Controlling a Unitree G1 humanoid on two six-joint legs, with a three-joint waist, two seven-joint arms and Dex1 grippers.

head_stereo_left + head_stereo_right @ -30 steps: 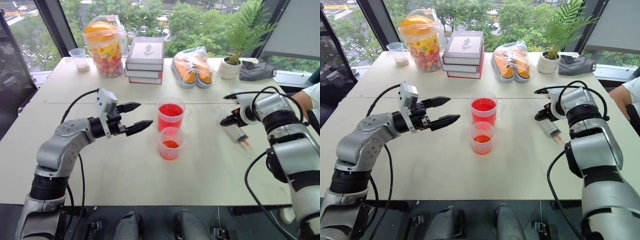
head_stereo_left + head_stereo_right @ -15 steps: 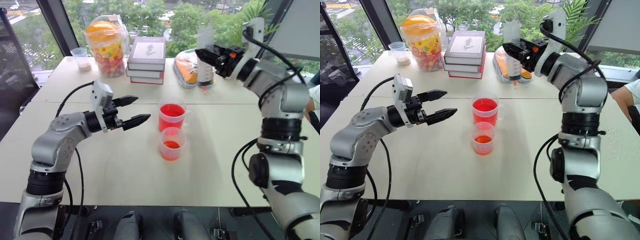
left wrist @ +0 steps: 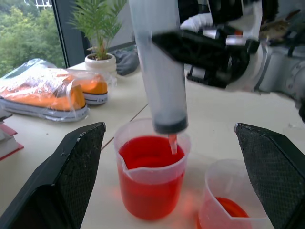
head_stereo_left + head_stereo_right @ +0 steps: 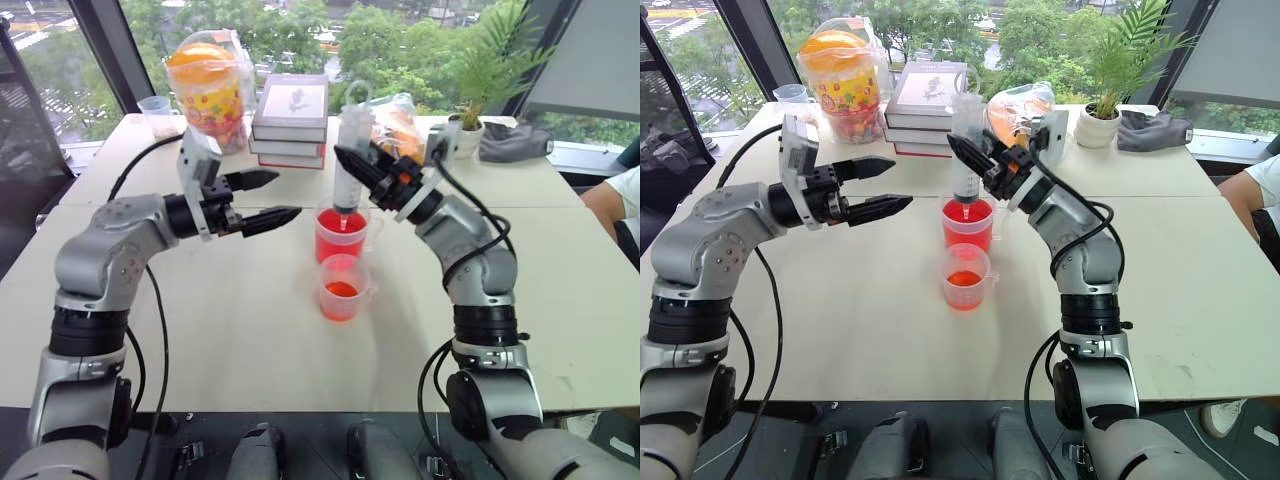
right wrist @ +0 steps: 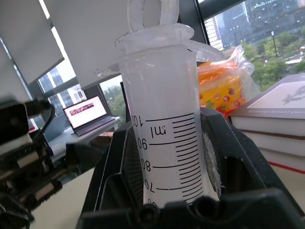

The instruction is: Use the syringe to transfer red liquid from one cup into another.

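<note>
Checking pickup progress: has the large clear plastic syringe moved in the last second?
Yes. The large clear plastic syringe, held in the right gripper, went from the table's right side to upright above the fuller cup of red liquid.

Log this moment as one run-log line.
right gripper: shut on syringe, upright, tip over fuller red cup | left gripper: open, empty | smaller cup: little red liquid

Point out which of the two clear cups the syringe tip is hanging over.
The fuller, farther cup: the syringe hangs upright above its red liquid. The nearer cup holds only a little.
</note>
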